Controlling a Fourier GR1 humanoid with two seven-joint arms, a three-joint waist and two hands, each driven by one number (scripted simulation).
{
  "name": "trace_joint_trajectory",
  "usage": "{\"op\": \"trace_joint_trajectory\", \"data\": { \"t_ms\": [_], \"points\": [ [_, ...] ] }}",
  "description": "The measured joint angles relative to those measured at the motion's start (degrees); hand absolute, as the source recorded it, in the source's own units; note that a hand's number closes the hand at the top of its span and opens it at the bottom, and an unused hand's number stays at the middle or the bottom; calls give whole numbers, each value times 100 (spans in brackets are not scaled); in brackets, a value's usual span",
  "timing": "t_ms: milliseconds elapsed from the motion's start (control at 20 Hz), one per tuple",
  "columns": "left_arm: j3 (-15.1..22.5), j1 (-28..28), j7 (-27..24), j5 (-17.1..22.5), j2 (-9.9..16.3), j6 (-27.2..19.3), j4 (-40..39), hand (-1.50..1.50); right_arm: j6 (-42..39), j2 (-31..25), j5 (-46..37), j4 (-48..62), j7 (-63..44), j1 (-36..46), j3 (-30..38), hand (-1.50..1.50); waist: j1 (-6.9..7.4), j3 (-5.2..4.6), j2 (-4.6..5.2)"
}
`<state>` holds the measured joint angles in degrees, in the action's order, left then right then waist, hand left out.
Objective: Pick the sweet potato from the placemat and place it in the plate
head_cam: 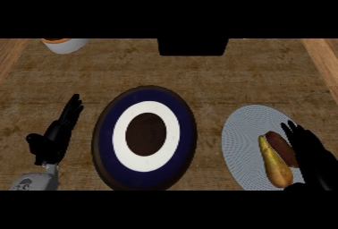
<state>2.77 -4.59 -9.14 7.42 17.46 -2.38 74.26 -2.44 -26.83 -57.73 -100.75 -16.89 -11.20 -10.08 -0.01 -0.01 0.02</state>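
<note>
The right robot hand (pixel 310 154), fingers straight and spread, reaches over the placemat (pixel 247 129), touching the sweet potato's (pixel 282 148) right side; the left robot hand (pixel 59 129) rests open beside the plate (pixel 105 134).

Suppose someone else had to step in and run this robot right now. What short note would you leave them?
Left hand: open, resting at the left of the plate, holding nothing.
Right hand: open, over the right edge of the placemat, fingers beside the sweet potato, not curled round it.
The sweet potato lies on the placemat next to a yellowish pear. The plate is in the middle of the counter with nothing on it.
Done: the reach only. Left: grasp the sweet potato, lift it, carry it left, set it in the plate.
</note>
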Motion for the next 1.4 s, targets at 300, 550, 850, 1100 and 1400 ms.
{"op": "trace_joint_trajectory", "data": {
  "t_ms": [300, 550, 850, 1100, 1400],
  "points": [
    [-136, 91, 65, -116, -75, 156, 132, 0, 75, 183, -358, 636, 243, 203, 187, -150, -7, -25, -15],
    [-276, 67, 200, -161, -69, 294, 199, 0, 102, 312, -610, 1110, 318, 509, 371, -150, -14, -56, -29],
    [-325, 19, 149, -283, -205, 285, 138, 0, 181, 254, -544, 1782, 935, 774, 600, 150, -3, -121, -58],
    [-309, 75, 290, -315, -233, 294, 317, 0, 165, 150, -691, 2105, 1286, 954, 597, 150, 5, -151, -60],
    [-365, 145, 190, -309, -248, 372, 250, 0, 557, 175, -872, 2205, 1634, 993, 604, 150, -13, -157, -60]
  ]
}}
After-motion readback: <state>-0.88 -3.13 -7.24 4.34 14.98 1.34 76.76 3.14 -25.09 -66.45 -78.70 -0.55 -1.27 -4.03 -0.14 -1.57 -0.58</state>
